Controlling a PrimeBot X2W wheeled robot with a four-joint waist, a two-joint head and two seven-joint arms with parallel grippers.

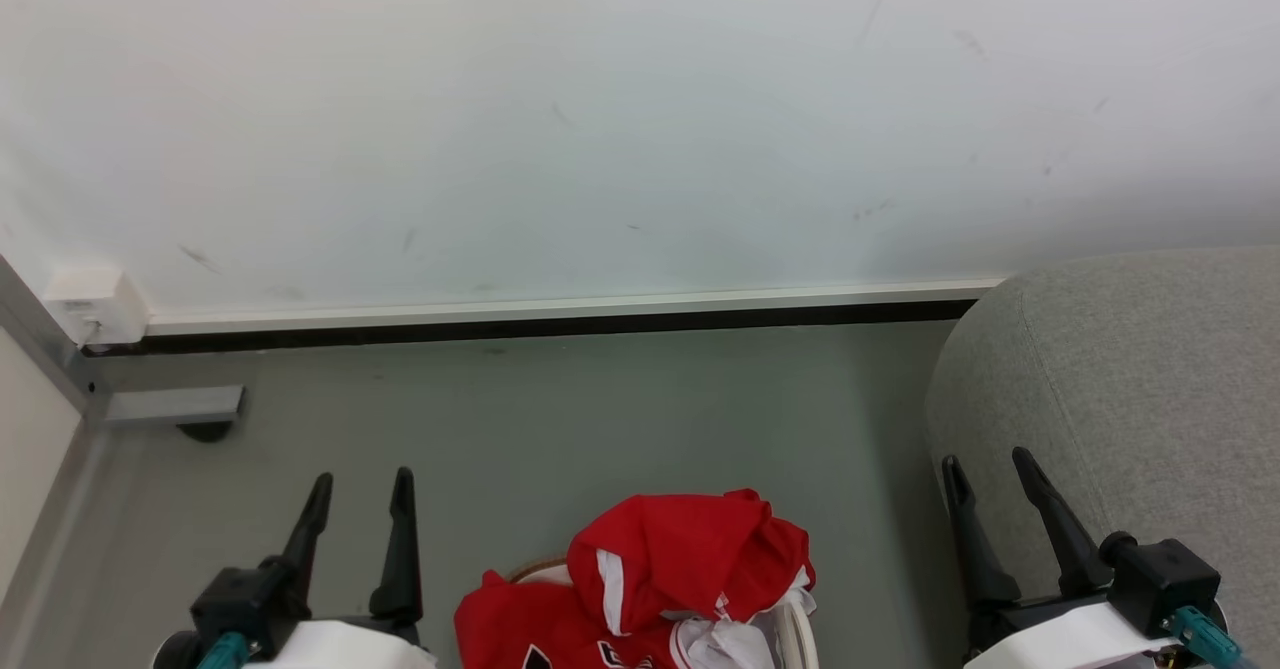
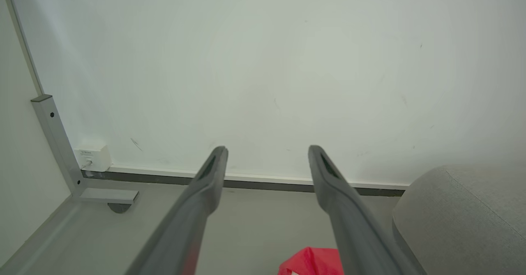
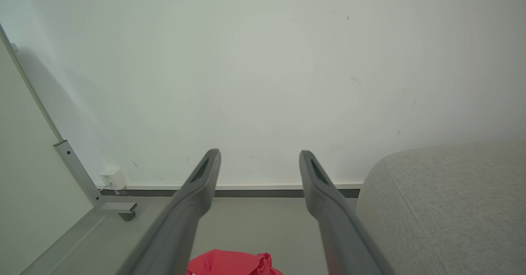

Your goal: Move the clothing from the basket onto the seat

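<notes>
Floor of grey colour lies free ahead of the two grippers and runs up to the dark baseboard under the white wall. On the robot's left the room is closed by a grey metal foot and a small white box in the corner. On the right stands the rounded edge of the seat, near the wall.

The left gripper hangs over bare floor with its two fingers spread wide, nothing between them. The right gripper is spread wide also and empty. Its fingers lie in front of the seat's side, and I cannot tell if they touch the fabric.

The clothing, red with white panels, is heaped in the basket between the two grippers, apart from both. The bottom edge of the head view cuts off the heap and the basket, so of the basket a short piece of rim can be seen. Dark lettering on one garment is cut and not readable.
</notes>
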